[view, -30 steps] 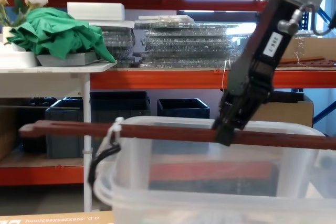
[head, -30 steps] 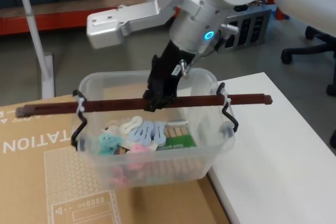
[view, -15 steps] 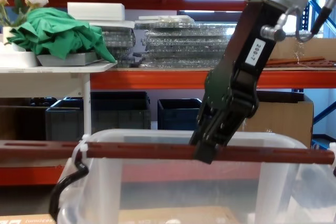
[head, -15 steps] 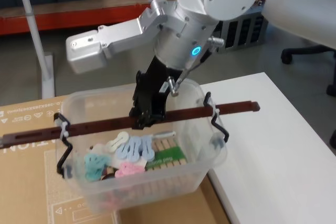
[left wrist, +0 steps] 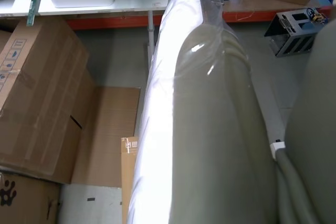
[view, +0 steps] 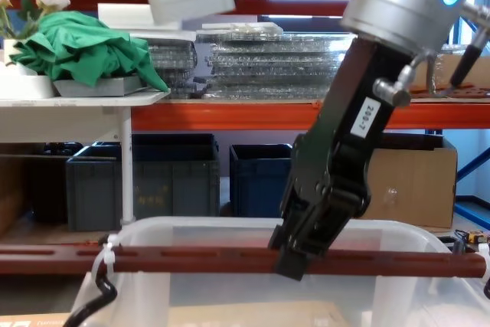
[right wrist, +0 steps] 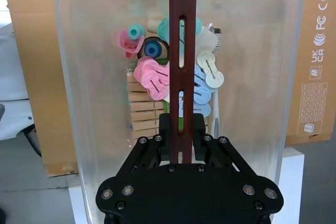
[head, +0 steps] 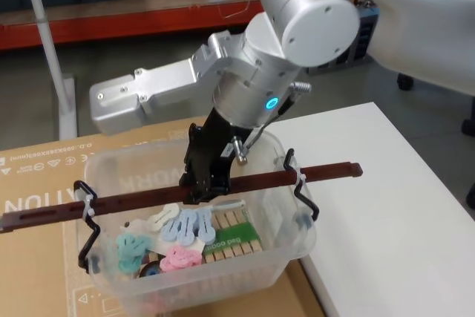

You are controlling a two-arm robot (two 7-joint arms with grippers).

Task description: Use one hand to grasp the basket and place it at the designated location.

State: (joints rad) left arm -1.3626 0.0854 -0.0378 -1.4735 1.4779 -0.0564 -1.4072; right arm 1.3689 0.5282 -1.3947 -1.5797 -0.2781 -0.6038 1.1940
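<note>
Orange racking (view: pixel 230 116) with blue crates (view: pixel 260 178) under it runs along the back of the room, and out front a flat sheet of printed cardboard (head: pixel 44 176) lies next to a white table (head: pixel 386 206). The grasp looks done. The right gripper (head: pixel 202 187) reaches down from above, and its black fingers (right wrist: pixel 167 127) are closed tight on the reddish-brown handle (head: pixel 133 202), one on each side of the slotted bar, somewhere near its middle. The basket (head: pixel 252 269) hangs level under that bar on black wire hooks (head: pixel 300 198) at either end, with pastel clips (head: pixel 185 224) and wooden pegs (head: pixel 230 243) piled on its floor. It sits mostly over the cardboard, its right end at the table's edge. I'd judge it is being carried rather than resting, though I can't see from where I stand whether its bottom touches anything. What's left, as I read it, is the placing: bring it over the intended spot, lower it and let go. I can't pick out any mark that says where that spot is. The long handle sticks out well past both ends of the basket, so I'd watch for it swinging or tipping on the way. The left arm takes no part in the hold.
</note>
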